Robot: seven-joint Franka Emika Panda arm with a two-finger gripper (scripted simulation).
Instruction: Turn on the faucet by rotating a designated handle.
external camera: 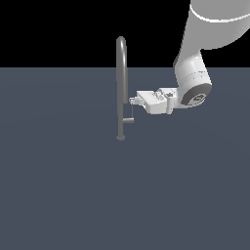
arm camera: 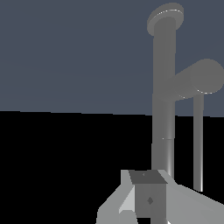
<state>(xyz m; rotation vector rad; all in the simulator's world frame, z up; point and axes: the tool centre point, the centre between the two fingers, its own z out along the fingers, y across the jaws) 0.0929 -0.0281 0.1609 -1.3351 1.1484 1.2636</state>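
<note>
One arm is in view, a white Franka Panda entering from the upper corner on the exterior view's right and reaching level toward the faucet [external camera: 121,88]. The faucet is a tall, slim grey pipe with a hooked top, standing upright on a small round base flange near the middle of the plain dark grey floor [external camera: 58,195], toward its far edge.

The handle [external camera: 129,113] is a small grey L-shaped lever low on the pipe: a short stub juts out toward the exterior view's right, and a thin bar runs up from its end, parallel to the pipe and just beside it.

The gripper [external camera: 132,100] points sideways at the pipe, its tips at the top end of the thin bar. The tips appear close together, but neither view shows their gap clearly, so whether the pincer is narrow, wide or clamped on the bar cannot be told. Contact with the bar cannot be confirmed either.

In the wrist view the pipe [arm camera: 164,109], stub [arm camera: 197,81] and thin bar [arm camera: 198,144] are seen close up, with grey finger parts [arm camera: 148,199] in the foreground.
</note>
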